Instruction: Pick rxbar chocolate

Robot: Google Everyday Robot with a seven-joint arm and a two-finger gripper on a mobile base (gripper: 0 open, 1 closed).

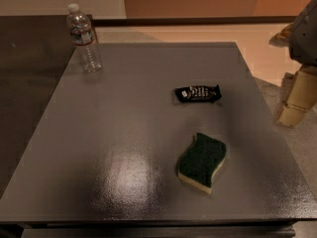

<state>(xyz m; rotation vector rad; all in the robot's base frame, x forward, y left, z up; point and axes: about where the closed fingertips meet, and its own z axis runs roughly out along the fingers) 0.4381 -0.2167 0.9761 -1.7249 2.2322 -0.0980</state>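
One rxbar chocolate (198,93) well inside table (124,98) edges, claw (293,105) outside

One rxbar chocolate (197,93), one sponge (202,162), one water bottle (84,38), one table (124,133), one gripper (293,105) at right edge

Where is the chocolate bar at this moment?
The chocolate bar lies right of centre on the table, just behind the sponge; the gripper hangs beside the right edge.
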